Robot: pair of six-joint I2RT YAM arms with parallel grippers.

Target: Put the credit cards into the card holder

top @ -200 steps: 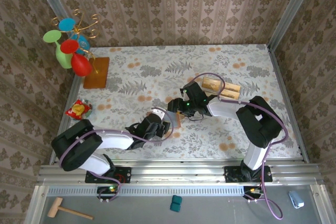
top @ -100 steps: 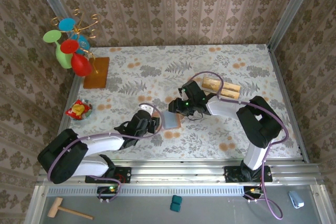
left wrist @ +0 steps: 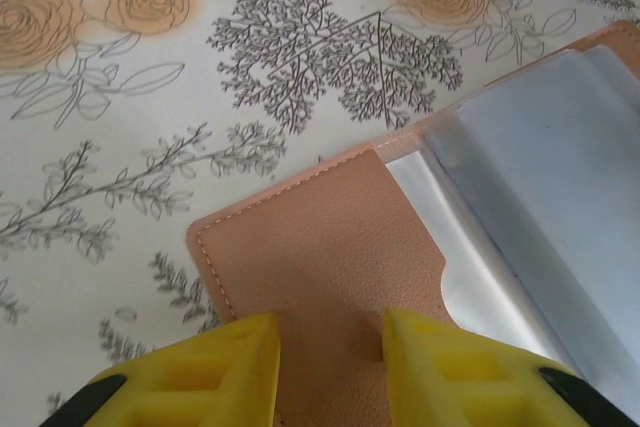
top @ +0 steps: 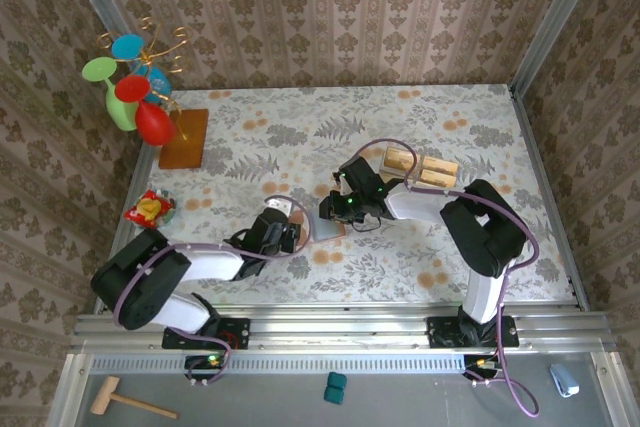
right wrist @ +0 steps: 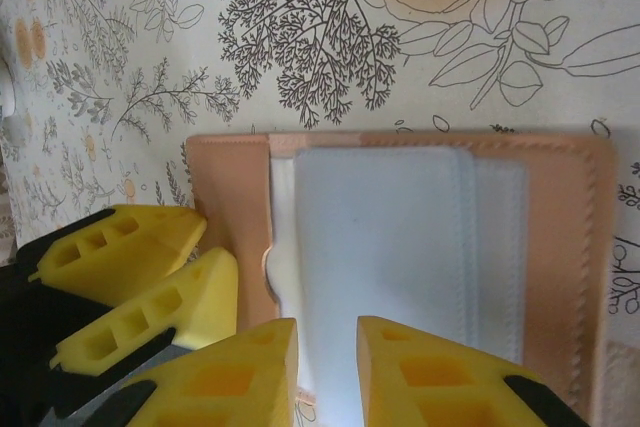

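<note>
since a second ago: left pincer (left wrist: pixel 330 329) has drawn back to the left off the card holder (top: pixel 326 229), right pincer (right wrist: pixel 328 335) has hardly moved, and the holder's pale inside is now uncovered. holder lies spread open and flat on the flowered table (top: pixel 470 117), near the middle, between the two pincers. left wrist view: left fingers stand a narrow gap apart, tips over the near edge of the leather flap (left wrist: pixel 320 257), nothing seen between them; cannot tell if they press on it. right wrist view: right fingers also a narrow gap apart, tips over the near edge of the clear sleeve (right wrist: pixel 390 237), nothing pinched; the left pincer's fingers sit just beside, at the holder's left flap. credit cards (top: pixel 438 171) lie further back on the right, apart from the holder and from both pincers.
</note>
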